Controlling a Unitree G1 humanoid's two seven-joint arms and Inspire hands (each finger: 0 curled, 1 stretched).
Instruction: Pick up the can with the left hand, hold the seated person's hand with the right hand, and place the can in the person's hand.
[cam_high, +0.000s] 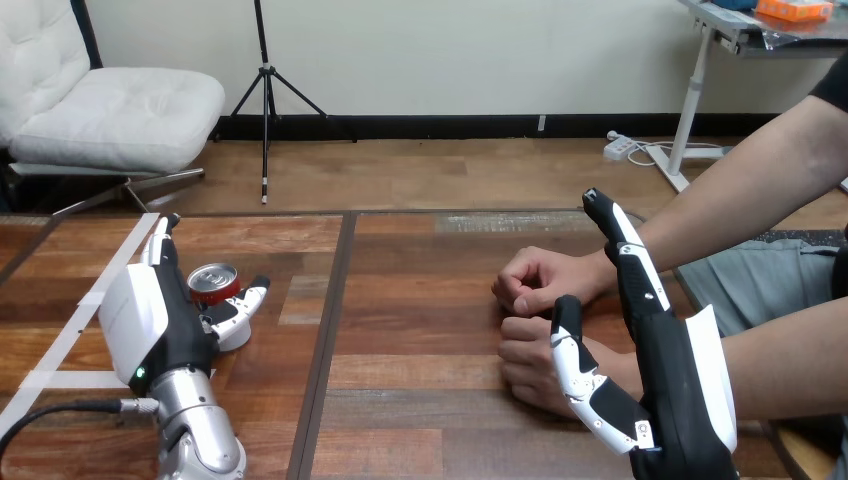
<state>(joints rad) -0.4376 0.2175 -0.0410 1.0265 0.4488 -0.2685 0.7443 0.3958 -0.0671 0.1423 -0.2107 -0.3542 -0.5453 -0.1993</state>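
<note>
Your left hand (165, 325) is spread around the can (213, 283) on the tabletop (420, 400), fingers one side, thumb the other. I'd curl in evenly so it doesn't tip. Right hand (668, 375) is spread too, just beside the person's hands (545, 280).

Bright, diffuse light is covering the counter (420, 330) evenly. The wood is giving a soft sheen toward its far edge. The can (213, 278) top is glinting. Faint, soft-edged shadows are lying close beneath the person's hands (540, 282).
</note>
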